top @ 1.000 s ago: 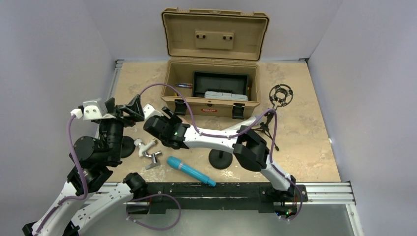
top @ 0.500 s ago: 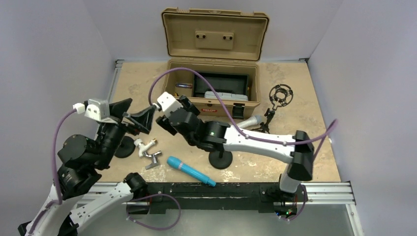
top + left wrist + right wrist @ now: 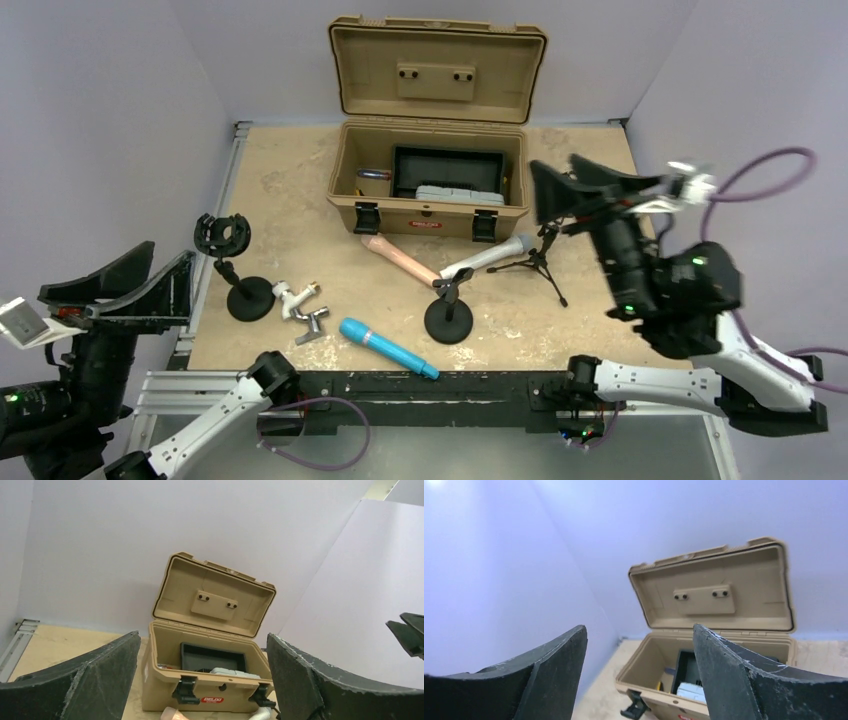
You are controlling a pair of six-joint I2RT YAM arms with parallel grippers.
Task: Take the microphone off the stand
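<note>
1. The grey microphone (image 3: 487, 256) is lying loose behind the empty clip of the round-base stand (image 3: 449, 322), just in front of the tan case (image 3: 430, 215). Lifting it out is judged already done.
2. The left end effector (image 3: 171, 251) is hanging well to the left of the case and nearer than it, its fingers spread wide and gripping nothing.
3. The right end effector (image 3: 553, 163) is hovering just right of the case, raised above the worktop (image 3: 290, 190), fingers parted and empty.
4. A pink microphone (image 3: 400, 257) and a blue microphone (image 3: 388, 348) are lying loose in front of the case, neither on a stand.
5. The next move is probably calling for both arms to go back to rest.
</note>
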